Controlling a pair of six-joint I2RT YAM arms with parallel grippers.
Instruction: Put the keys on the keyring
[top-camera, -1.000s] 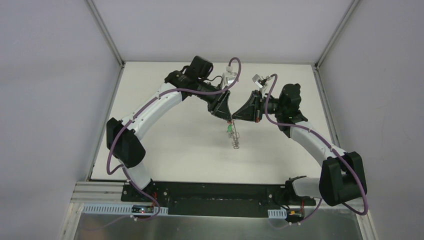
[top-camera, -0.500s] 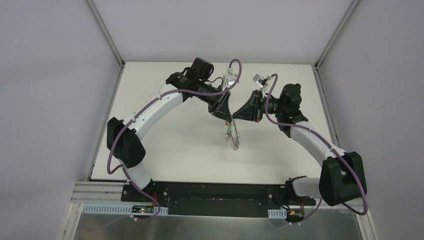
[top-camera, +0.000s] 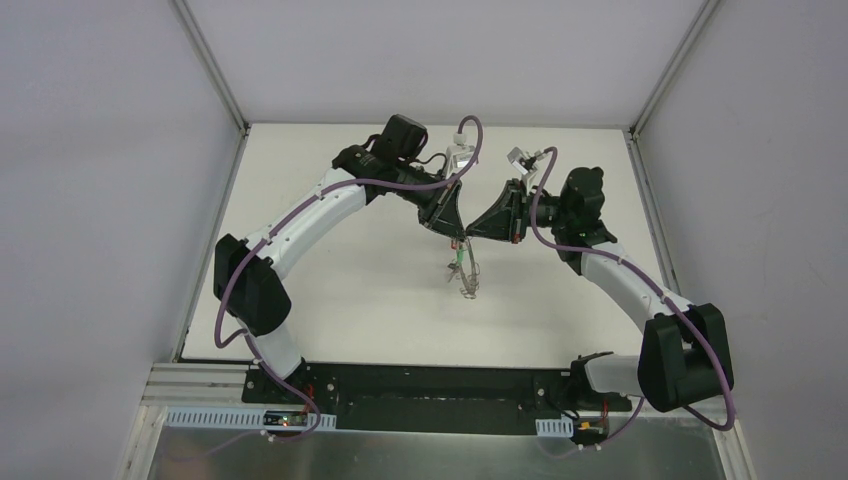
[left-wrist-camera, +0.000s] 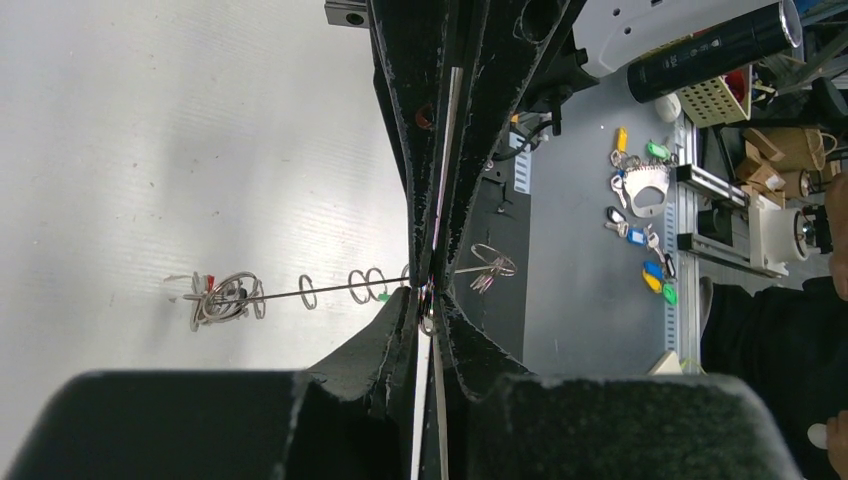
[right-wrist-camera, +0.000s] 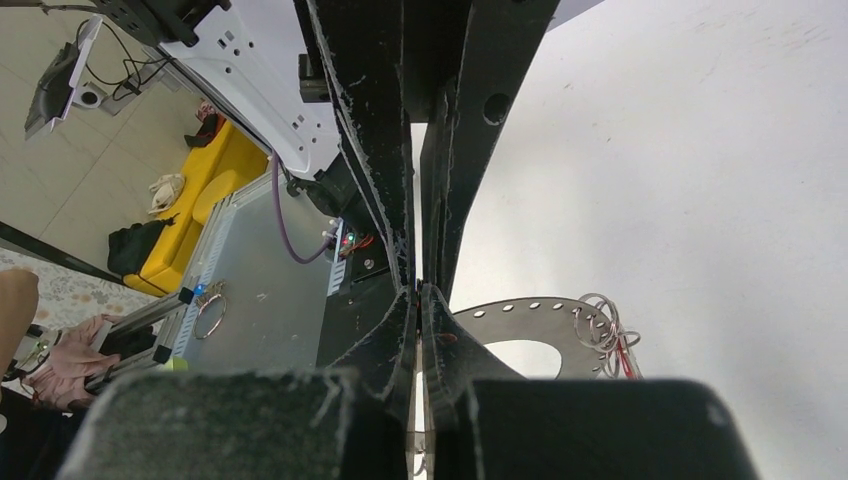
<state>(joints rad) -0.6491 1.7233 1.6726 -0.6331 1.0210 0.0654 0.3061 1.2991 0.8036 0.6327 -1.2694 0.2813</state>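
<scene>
The keyring (top-camera: 466, 274) hangs below the point where both grippers meet, above the table. In the right wrist view it is a flat grey ring (right-wrist-camera: 530, 313) with small holes, wire loops (right-wrist-camera: 603, 327) and a red key (right-wrist-camera: 628, 362) at its rim. In the left wrist view the keyring is edge-on (left-wrist-camera: 300, 294), with a green key (left-wrist-camera: 383, 296). My left gripper (left-wrist-camera: 428, 303) is shut on a small wire loop at the ring's rim. My right gripper (right-wrist-camera: 419, 290) is shut on something thin with a red speck, apparently a key. What the jaws hold is mostly hidden.
The white table (top-camera: 330, 280) is walled by grey panels. Both arms arch inward over its middle. Beyond the near edge lies a metal bench with spare coloured keys (left-wrist-camera: 645, 235) and a loose ring (right-wrist-camera: 209, 314).
The two grippers have shifted slightly away from the arm bases, still together. The hanging keyring has swung a little to the left beneath them.
</scene>
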